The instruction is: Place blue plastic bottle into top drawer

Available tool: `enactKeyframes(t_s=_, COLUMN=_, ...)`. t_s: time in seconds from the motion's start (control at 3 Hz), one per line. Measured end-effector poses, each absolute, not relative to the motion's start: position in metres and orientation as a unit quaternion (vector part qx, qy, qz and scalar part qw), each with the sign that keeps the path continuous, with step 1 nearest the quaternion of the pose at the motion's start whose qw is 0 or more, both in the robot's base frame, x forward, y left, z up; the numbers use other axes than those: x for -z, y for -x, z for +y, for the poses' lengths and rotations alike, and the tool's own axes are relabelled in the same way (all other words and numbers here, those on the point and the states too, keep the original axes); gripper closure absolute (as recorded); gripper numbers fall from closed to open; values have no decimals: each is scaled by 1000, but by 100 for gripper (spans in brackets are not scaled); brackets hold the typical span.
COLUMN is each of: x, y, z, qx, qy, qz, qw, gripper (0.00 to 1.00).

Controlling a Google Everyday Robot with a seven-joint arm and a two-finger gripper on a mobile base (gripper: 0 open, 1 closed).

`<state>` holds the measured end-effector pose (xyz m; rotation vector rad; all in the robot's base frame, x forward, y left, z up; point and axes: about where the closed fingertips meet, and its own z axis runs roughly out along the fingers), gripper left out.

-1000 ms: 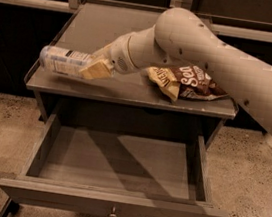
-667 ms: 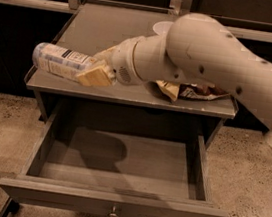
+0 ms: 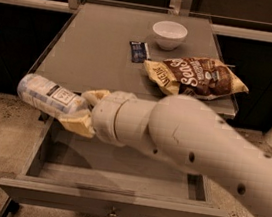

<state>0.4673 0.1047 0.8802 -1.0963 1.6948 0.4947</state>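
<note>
The blue plastic bottle [image 3: 47, 94] lies sideways in my gripper [image 3: 82, 110], with its pale label and dark text patch showing. The gripper is shut on the bottle and holds it in the air above the left back corner of the open top drawer [image 3: 113, 200]. The bottle's free end sticks out past the drawer's left side. The drawer is pulled out, and its front panel carries a small knob [image 3: 113, 211]. My arm crosses the drawer from the right and hides most of its inside.
On the cabinet top [image 3: 99, 50] stand a white bowl [image 3: 169, 33], a small dark blue packet [image 3: 139, 51] and a brown chip bag [image 3: 198, 76]. Speckled floor lies on both sides.
My arm has pulled the bottle off the cabinet top, toward the front, so it now hangs over the drawer's left back corner. The arm now covers the drawer.
</note>
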Motion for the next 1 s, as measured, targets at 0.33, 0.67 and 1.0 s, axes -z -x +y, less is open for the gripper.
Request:
enactKeyframes(t_s=0.33, x=-882, y=-450, z=113, qx=-208, qy=455, qz=697, qw=513, gripper=100)
enactKeyframes(t_s=0.67, x=-867, y=-456, z=92, qx=-208, qy=436, qz=709, qw=514, gripper=100)
enactKeyframes(t_s=1.0, x=-836, y=-458, z=58, qx=-216, qy=396, qz=734, qw=508, gripper=100)
